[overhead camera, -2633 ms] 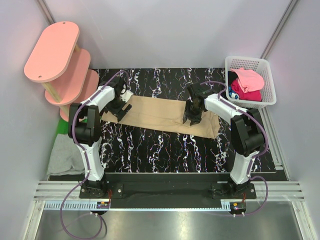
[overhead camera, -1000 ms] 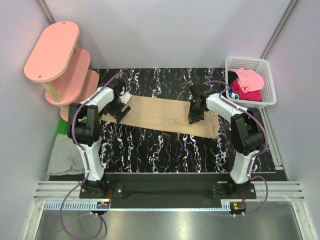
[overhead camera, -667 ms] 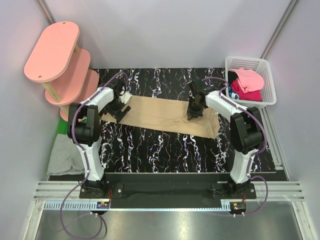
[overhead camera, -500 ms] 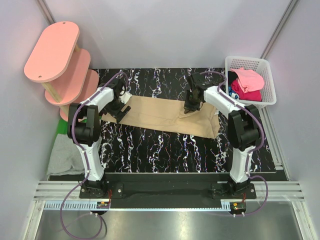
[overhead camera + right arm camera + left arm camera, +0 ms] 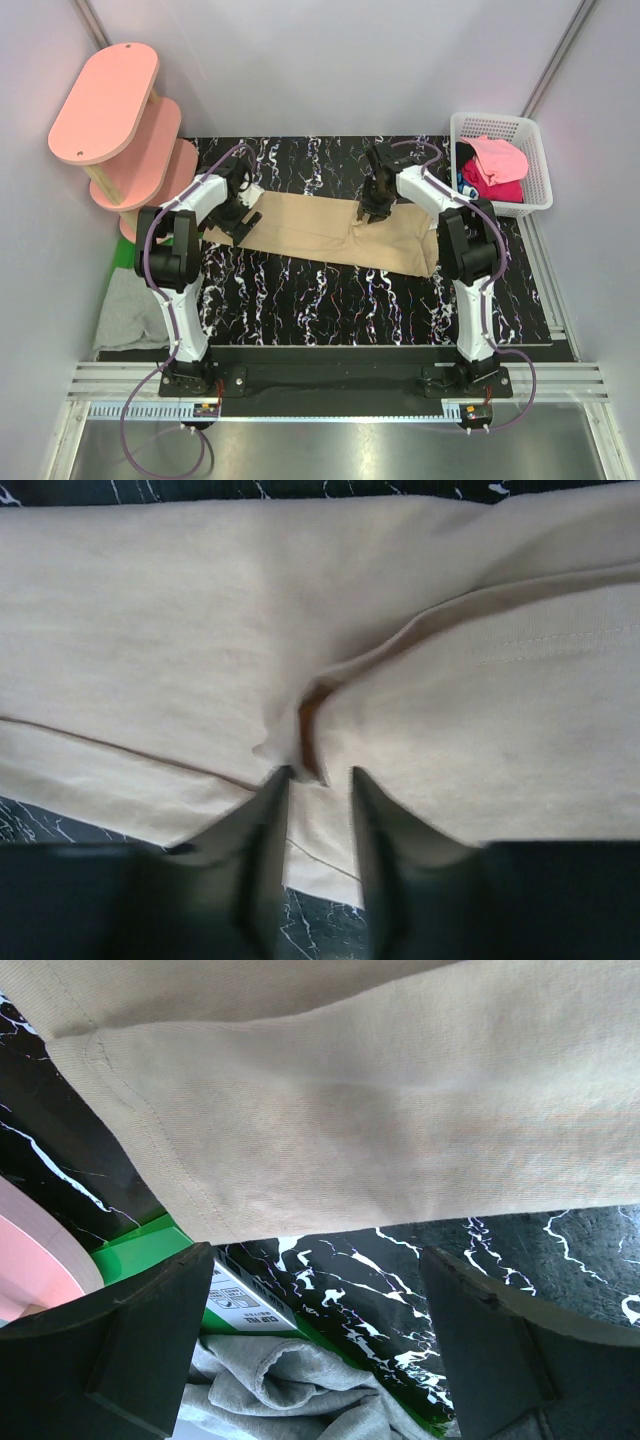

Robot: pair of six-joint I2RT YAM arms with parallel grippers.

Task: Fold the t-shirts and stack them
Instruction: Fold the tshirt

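Observation:
A tan t-shirt [image 5: 310,228] lies as a long folded strip across the black marbled table [image 5: 330,300]. My left gripper [image 5: 238,215] hovers open over the shirt's left end. In the left wrist view its fingers [image 5: 150,1330] stand wide apart around the hem [image 5: 350,1110], holding nothing [image 5: 315,1260]. My right gripper [image 5: 368,212] is at the strip's middle. In the right wrist view its tips [image 5: 318,775] are nearly closed on a raised pucker of the tan cloth [image 5: 150,630]. A grey t-shirt [image 5: 130,310] lies off the table's left edge, also in the left wrist view [image 5: 290,1390].
A white basket [image 5: 540,170] at the back right holds a pink shirt [image 5: 497,158] and a magenta one [image 5: 495,188]. Rigid pink oval shelves [image 5: 110,110] stand at the back left. A green box [image 5: 150,1255] lies under the grey shirt by the table's left edge.
My right gripper has moved left and toward the back along the tan shirt, and the cloth now puckers at its tips. The left arm has not moved.

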